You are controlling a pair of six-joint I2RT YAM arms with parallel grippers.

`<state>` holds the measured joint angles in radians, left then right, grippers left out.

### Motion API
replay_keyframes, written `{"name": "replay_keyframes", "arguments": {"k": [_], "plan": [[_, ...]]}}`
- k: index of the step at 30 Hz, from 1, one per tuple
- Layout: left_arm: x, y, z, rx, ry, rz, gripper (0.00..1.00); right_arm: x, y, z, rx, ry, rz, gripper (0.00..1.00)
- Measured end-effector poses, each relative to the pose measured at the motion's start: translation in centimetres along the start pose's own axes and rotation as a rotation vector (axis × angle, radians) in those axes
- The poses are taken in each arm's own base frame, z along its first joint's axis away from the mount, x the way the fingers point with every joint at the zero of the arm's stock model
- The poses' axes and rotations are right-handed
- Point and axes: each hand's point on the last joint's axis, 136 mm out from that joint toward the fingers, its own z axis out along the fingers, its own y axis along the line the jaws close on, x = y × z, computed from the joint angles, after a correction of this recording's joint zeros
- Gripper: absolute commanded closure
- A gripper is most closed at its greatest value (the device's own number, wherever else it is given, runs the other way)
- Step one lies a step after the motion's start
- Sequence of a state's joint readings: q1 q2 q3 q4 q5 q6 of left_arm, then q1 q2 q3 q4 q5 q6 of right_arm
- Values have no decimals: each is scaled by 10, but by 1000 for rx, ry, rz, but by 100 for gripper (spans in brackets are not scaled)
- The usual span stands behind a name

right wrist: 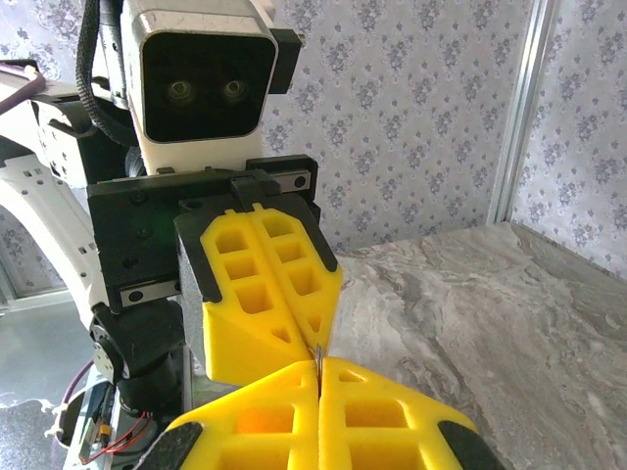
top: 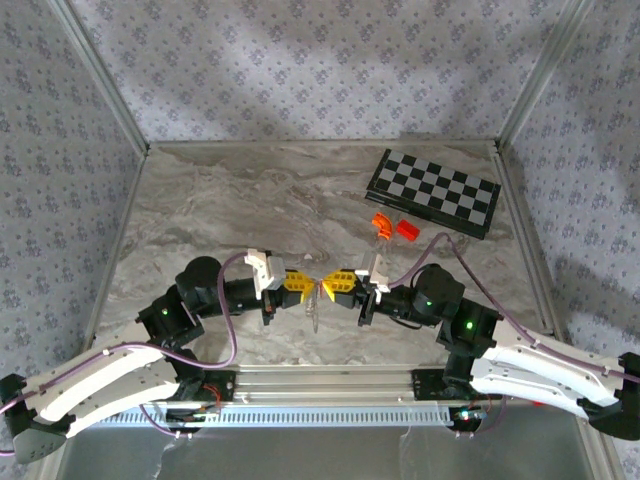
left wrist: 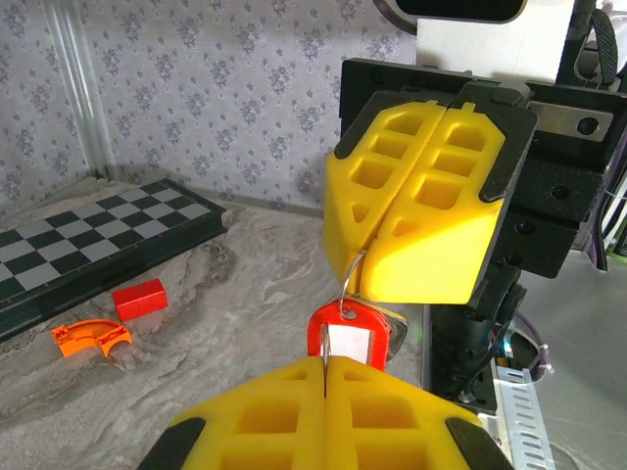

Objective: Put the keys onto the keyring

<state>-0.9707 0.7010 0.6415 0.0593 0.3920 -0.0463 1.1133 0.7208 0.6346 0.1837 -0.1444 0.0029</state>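
My left gripper (top: 306, 283) and right gripper (top: 328, 283) meet tip to tip near the table's front middle, both shut. In the left wrist view the keys' red tag (left wrist: 348, 338) with its white label hangs from a thin wire loop (left wrist: 351, 274). That loop comes out of the right gripper's closed yellow fingers (left wrist: 421, 215). A silvery piece (left wrist: 397, 331) peeks out behind the tag. My left gripper (left wrist: 324, 364) pinches a thin metal edge in front of the tag, which I take for the keyring (top: 313, 300), a pale loop hanging below the tips. My right gripper (right wrist: 318, 364) nips a metal sliver.
A folded chessboard (top: 433, 192) lies at the back right. In front of it lie an orange-red block (top: 405, 230) and an orange curved piece (top: 380, 222). Patterned walls with metal posts close in the marble tabletop (top: 230, 210) on three sides.
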Motion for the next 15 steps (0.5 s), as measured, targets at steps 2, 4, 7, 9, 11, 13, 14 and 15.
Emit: {"name": "replay_keyframes", "arguments": {"k": [2,4,7,9,11,13,14,15], "plan": [[1,0,0,0,1,-1,100,0,-1,0,6,0,0,100],[2,0,0,0,3,-1,100,0,-1,0,10,0,0,100],[2,0,0,0,2,-1,100,0,-2,0,12,1,1,100],[2,0,0,0,2,-1,100,1,-2,0,12,1,1,100],[2,0,0,0,2,-1,100,1,-2,1,12,3,1,100],[2,0,0,0,2,-1,100,2,-1,1,11,6,1,100],[2,0,0,0,1,-1,100,3,-1,1,11,7,1,100],[2,0,0,0,1,-1,100,3,-1,1,12,7,1,100]]}}
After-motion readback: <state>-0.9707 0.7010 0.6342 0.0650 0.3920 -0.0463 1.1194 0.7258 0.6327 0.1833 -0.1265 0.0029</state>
